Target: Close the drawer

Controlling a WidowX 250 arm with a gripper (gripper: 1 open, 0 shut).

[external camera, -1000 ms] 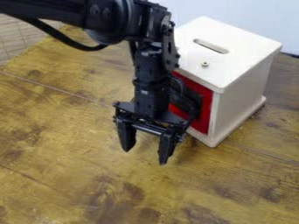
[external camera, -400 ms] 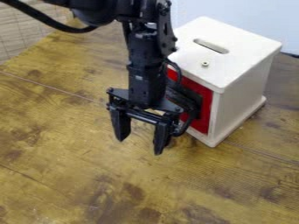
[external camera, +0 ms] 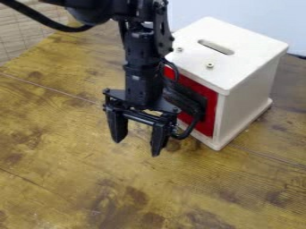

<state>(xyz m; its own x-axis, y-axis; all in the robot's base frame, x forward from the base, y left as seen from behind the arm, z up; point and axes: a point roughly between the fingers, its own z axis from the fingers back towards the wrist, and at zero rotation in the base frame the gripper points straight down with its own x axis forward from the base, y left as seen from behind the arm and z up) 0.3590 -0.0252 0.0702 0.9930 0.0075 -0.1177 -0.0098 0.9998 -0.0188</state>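
— Biggest item?
— White box, slot on top, on wooden table.
— Drawer?
— Red front, in the box's side, behind the arm.
— Gripper?
— Black, pointing down, fingers wide apart, nothing between them.

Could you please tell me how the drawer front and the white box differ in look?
The drawer front is red, while the box is white. The front shows a black wire handle; the box has a slot on top instead. Both have flat faces.
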